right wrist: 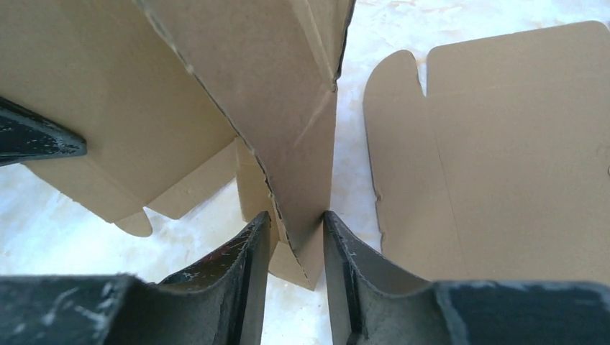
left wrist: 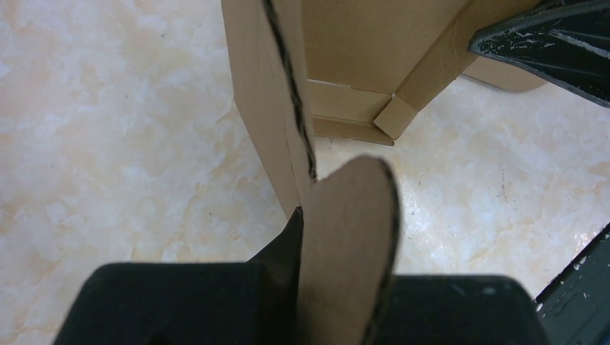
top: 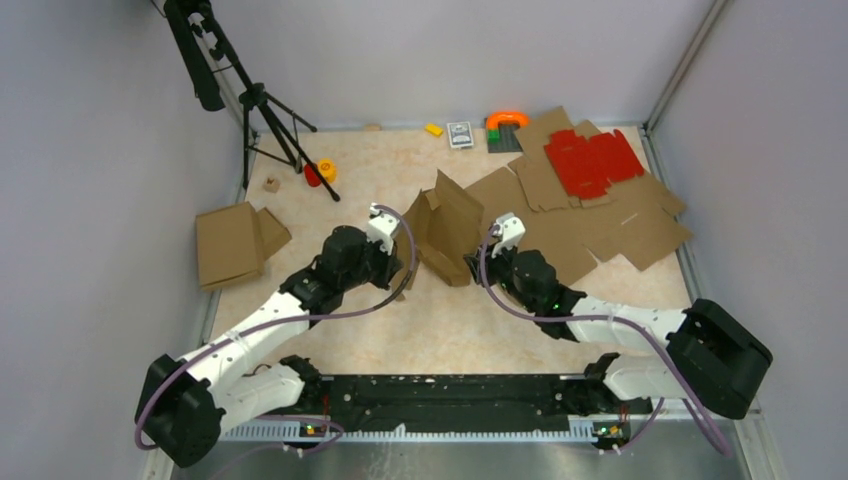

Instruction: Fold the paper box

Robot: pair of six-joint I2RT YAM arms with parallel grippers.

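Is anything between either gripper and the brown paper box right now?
Nothing visible. The left gripper is shut on a rounded tab of the paper box, and the right gripper has a box panel between its jaws.

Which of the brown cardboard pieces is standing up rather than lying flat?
The paper box at the centre: its panels stand raised, while the right-hand sheets lie flat.

Left gripper reaches inward, pinched shut on the paper box; right gripper faces it, fingers straddling a panel.
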